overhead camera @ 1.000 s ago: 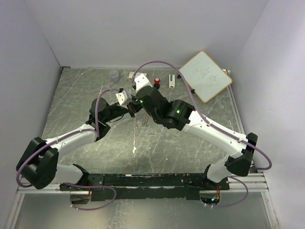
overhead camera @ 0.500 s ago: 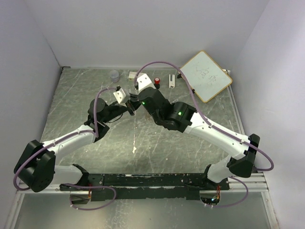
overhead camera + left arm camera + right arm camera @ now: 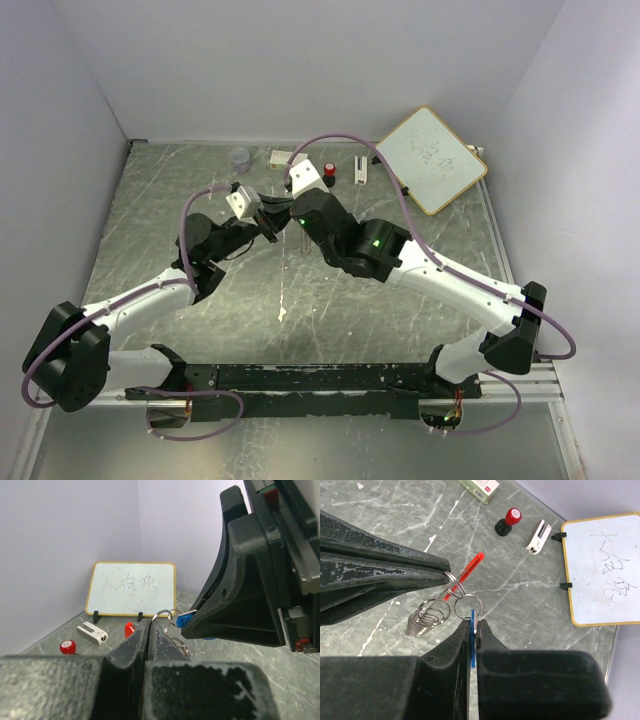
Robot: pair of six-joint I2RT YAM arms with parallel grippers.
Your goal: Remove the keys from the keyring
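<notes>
Gently: left pincer point(image 3: 150, 626) pinches the thin silver keyring point(image 3: 455, 585), right pincer point(image 3: 474, 622) the blue-headed key point(image 3: 472, 640); your tug could slip either.

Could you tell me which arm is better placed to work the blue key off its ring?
Right: the right gripper pinches the blue key, so it can likely twist it free, while the left gripper anchors the keyring.

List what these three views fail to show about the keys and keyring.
- Right wrist: blue key mostly buried in the jaws of the right gripper; silver bunch edge-on, count unclear.
- Left wrist: the right gripper covers most of that key.
- Top external: keyring too small to pick out.
</notes>
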